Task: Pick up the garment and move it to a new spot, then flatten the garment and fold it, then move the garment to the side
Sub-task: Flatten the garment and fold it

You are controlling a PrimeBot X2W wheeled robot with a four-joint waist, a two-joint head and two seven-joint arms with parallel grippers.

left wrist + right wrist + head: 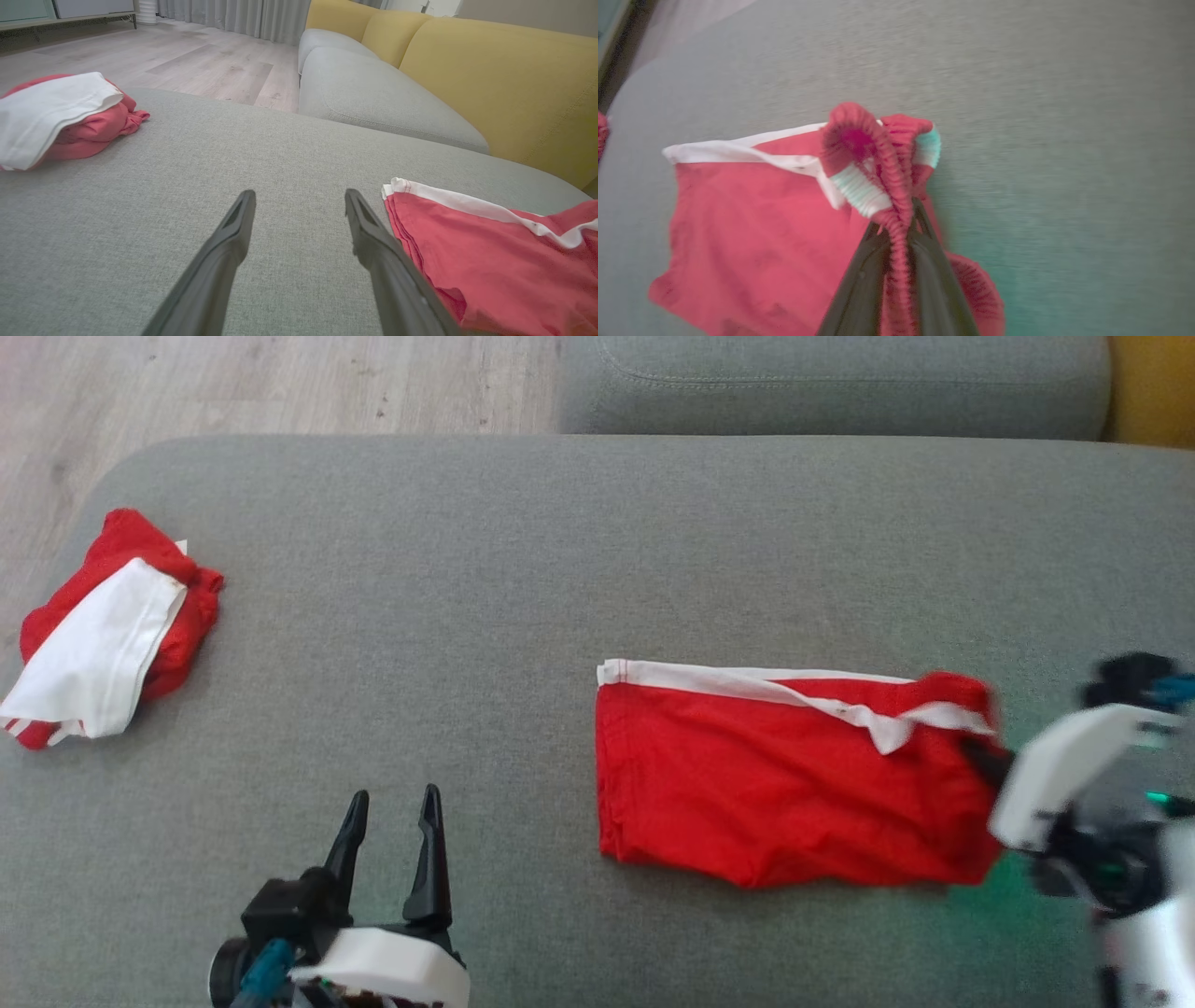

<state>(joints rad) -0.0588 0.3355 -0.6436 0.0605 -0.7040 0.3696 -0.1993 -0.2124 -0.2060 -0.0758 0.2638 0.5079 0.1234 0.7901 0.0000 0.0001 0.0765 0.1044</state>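
Red garment [784, 784] with white trim, lying mostly flat right of centre on grey cushion [560, 569] | right gripper [901, 228] pinched onto its gathered waistband edge | left gripper [395, 795] fingers parted, empty, well apart | step: likely folding | next: carry pinched edge leftward across the cloth

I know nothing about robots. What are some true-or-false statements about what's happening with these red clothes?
1. The right gripper is shut on the red garment. True.
2. The left gripper grips the garment too. False: it is open, holding nothing, beside it.
3. A red and white bundle lies near the left end of the grey cushion. True.
4. The garment rests on a wooden table. False: it lies on the grey cushion.
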